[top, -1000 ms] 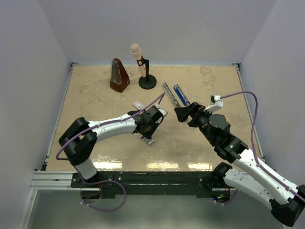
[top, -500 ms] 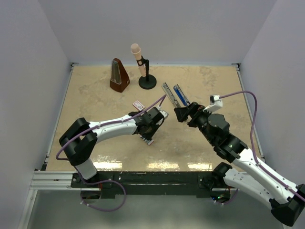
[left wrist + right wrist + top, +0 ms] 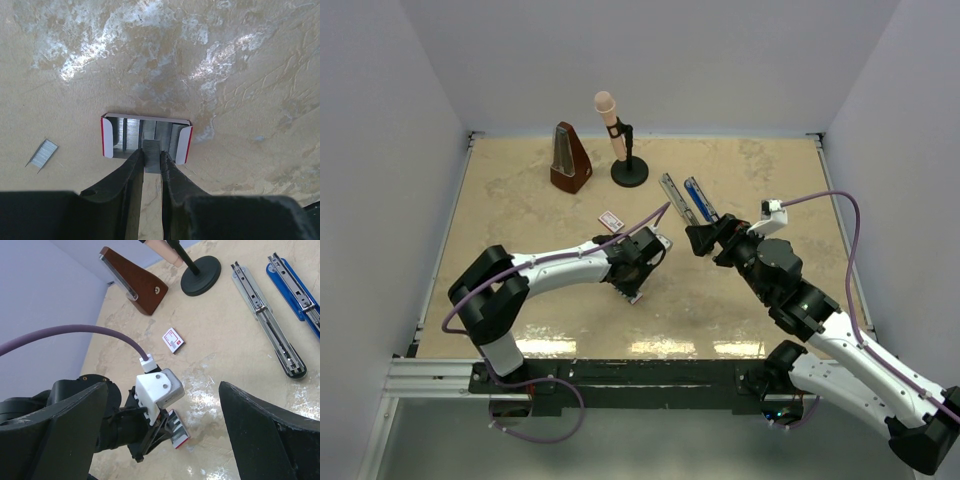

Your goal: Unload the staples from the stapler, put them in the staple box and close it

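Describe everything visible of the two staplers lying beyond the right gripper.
The two staplers lie opened flat on the tan table, right of the microphone stand's round black base. The two long slim tools lie side by side: a grey one with a silvery metal rail and a black tip, and a blue one carrying another metal channel. Only the table touches them; the open right gripper hovers short of their near ends.

**Gloss and metal**

The desk (image 3: 240, 60) looks like polished beige marble, with glare patches. One stapler (image 3: 295, 287) pairs blue plastic with bright silvery metal. The staples (image 3: 43, 153) are ribbed grey metal. The metronome (image 3: 135, 282) is smooth, glossy brown wood.
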You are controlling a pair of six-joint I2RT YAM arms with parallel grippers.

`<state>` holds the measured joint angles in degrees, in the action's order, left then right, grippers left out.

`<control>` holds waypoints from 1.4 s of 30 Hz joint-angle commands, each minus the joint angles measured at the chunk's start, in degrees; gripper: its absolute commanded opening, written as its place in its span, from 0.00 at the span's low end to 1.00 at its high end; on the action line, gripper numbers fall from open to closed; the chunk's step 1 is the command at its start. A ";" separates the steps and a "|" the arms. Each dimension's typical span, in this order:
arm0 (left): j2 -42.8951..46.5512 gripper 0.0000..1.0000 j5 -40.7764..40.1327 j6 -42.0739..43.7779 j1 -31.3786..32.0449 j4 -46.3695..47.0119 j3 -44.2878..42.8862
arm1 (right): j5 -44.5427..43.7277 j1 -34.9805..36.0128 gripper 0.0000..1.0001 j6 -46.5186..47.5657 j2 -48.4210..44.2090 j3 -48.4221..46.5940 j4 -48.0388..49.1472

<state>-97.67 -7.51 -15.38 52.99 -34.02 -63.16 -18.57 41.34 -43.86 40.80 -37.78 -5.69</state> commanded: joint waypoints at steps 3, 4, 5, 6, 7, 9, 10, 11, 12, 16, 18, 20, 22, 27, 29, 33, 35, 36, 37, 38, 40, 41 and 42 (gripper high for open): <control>-0.51 0.19 0.04 1.31 0.45 -0.08 -0.13 | -1.73 -0.12 0.99 -0.27 -0.72 -0.54 0.86; -0.59 0.19 0.12 1.40 0.53 0.01 -0.04 | -1.65 -0.12 0.99 -0.27 -0.72 -0.54 0.86; -0.68 0.20 0.21 1.31 0.62 0.01 -0.04 | -1.73 -0.12 0.99 -0.27 -0.80 -0.54 0.86; -0.77 0.20 0.13 1.40 0.62 0.01 -0.04 | -1.65 -0.12 0.99 -0.27 -0.81 -0.54 0.86; -0.86 0.20 -0.05 1.40 0.80 0.01 0.05 | -1.65 -0.12 0.99 -0.27 -0.72 -0.54 0.95; -0.94 0.20 -0.05 1.31 0.71 0.01 -0.04 | -1.65 -0.03 0.99 -0.27 -0.72 -0.63 1.04; -1.21 0.20 -0.14 1.49 0.80 0.01 -0.12 | -1.65 -0.12 0.99 -0.18 -0.72 -0.63 1.04; -1.30 0.21 -0.31 1.49 0.80 -0.08 -0.13 | -1.65 -0.03 0.99 -0.09 -0.63 -0.63 1.04; -1.47 0.21 -0.23 1.49 0.88 -0.08 -0.21 | -1.65 -0.12 0.99 -0.18 -0.54 -0.72 1.12; -2.18 0.22 -0.49 1.58 0.88 -0.35 -0.48 | -1.65 -0.03 0.99 0.00 -0.54 -0.89 0.86; -2.26 0.22 -0.49 1.58 0.88 -0.34 -0.65 | -1.73 -0.12 0.99 0.08 -0.72 -1.07 0.69; -2.70 0.23 -0.75 1.58 0.88 -0.34 -0.83 | -1.82 -0.12 0.99 0.17 -0.89 -0.98 0.68; -3.05 0.24 -0.75 1.75 0.97 -0.43 -1.18 | -2.00 -0.03 0.99 0.17 -1.16 -0.98 0.68; -3.23 0.25 -0.84 1.67 0.89 -0.34 -1.44 | -2.00 -0.03 0.99 0.44 -0.98 -1.24 0.51; -3.23 0.26 -0.75 1.67 0.97 -0.34 -1.36 | -1.91 -0.03 0.99 0.52 -0.89 -1.33 0.60; -3.32 0.28 -0.49 1.84 0.89 -0.43 -1.27 | -1.91 -0.03 0.99 0.53 -0.72 -1.24 0.60; -3.32 0.30 -0.14 2.02 0.89 -0.35 -1.27 | -1.82 -0.12 0.98 0.53 -0.72 -1.24 0.60; -3.23 0.31 0.30 2.02 0.88 -0.34 -1.18 | -1.82 -0.03 0.99 0.53 -0.72 -1.24 0.77; -3.23 0.31 0.30 2.10 0.97 -0.26 -1.18 | -1.82 -0.03 0.99 0.61 -0.72 -1.24 0.77; -3.14 0.31 0.13 1.93 0.97 -0.26 -1.18 | -1.74 -0.03 0.99 0.61 -0.80 -1.24 0.77; -2.71 0.31 -0.14 1.84 1.06 -0.17 -1.18 | -1.74 -0.12 0.99 0.61 -0.63 -1.16 0.86; -2.62 0.31 -0.14 1.58 1.06 -0.08 -1.27 | -1.82 -0.12 0.99 0.70 -0.54 -0.98 1.03; -1.83 0.31 -0.14 1.32 0.97 0.01 -1.44 | -1.56 -0.12 0.99 0.79 -0.54 -0.89 1.04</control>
<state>-100.31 -7.92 -14.15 53.65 -34.13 -63.18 -18.61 41.34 -43.64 40.71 -37.78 -6.00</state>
